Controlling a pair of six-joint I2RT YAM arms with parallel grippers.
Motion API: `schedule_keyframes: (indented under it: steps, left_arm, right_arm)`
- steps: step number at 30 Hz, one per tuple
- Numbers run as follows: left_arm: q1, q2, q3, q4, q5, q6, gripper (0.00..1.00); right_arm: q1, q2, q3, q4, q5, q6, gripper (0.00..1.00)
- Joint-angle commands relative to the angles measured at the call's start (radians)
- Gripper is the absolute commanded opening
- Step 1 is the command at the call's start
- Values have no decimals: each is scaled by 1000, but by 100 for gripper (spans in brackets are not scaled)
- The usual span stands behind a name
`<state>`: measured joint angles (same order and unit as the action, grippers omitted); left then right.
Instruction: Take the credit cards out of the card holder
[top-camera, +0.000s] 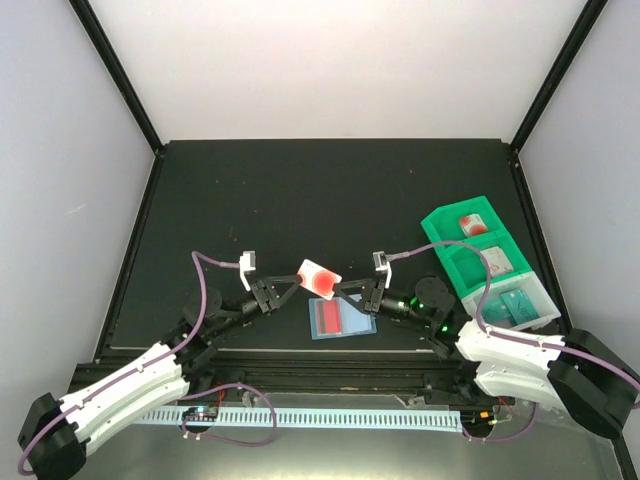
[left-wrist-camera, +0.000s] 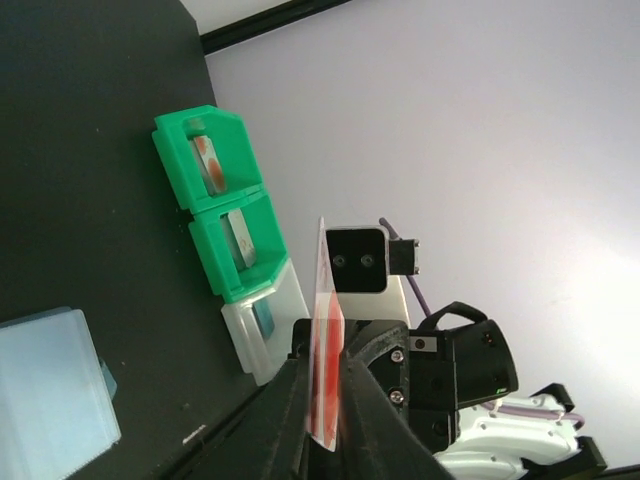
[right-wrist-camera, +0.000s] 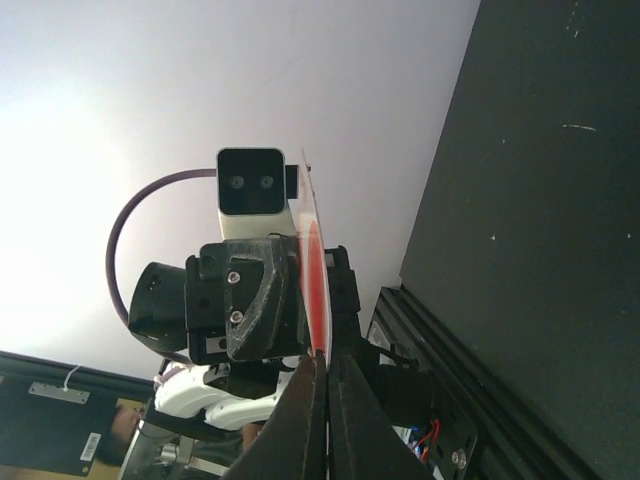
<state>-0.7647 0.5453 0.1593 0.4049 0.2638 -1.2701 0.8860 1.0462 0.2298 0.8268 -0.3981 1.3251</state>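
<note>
**Student:** What are the largest items, and what are they made of?

**Tutor:** A matte black counter (top-camera: 300, 190), rectangular, with a dark raised rail around it and pale walls behind. Along its right edge sits a moulded plastic tray (top-camera: 452, 262) of three angular open compartments in a row. The two farther ones are glossy green and the nearest is translucent white. A red-marked card (top-camera: 470, 224) sits in the far compartment, a pale card (top-camera: 497, 262) in the middle and a teal card (top-camera: 517, 305) in the nearest.

**Student:** And the card holder?

**Tutor:** The card holder (top-camera: 342, 320) is thin light-blue plastic and lies flat and open on the counter close to the near edge. It is between the two arms and well apart from the tray. In the overhead view its left panel shows red.

**Student:** What do the grippers hold?

**Tutor:** A white card (top-camera: 320, 277) with a red blotch, thin and rigid, is raised off the counter just beyond the holder. The left gripper (top-camera: 290, 287) is opening at one edge and the right gripper (top-camera: 345, 290) is closed on the opposite edge. Each wrist view shows the card edge-on, pinched between the right gripper's dark fingers.

**Student:** Where is there room to move?

**Tutor:** The widest open stretch of counter lies beyond the grippers, toward the far wall. The near rail lies close behind the holder.
</note>
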Motion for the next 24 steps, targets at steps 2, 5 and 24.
schedule_keyframes:
  steps: [2,5,24]
  left_arm:
    - [2,-15,5,-1,-14,-11,27]
    - [2,-29,8,-41,-22,-6,54]
    - [2,-135,92,-394,-35,241,99]
  right_arm:
    - [5,-22,1,30,21,-17,1]
    - [6,-49,1,-7,34,-32,1]
    - [-273,-290,193,-695,42,-319,1]
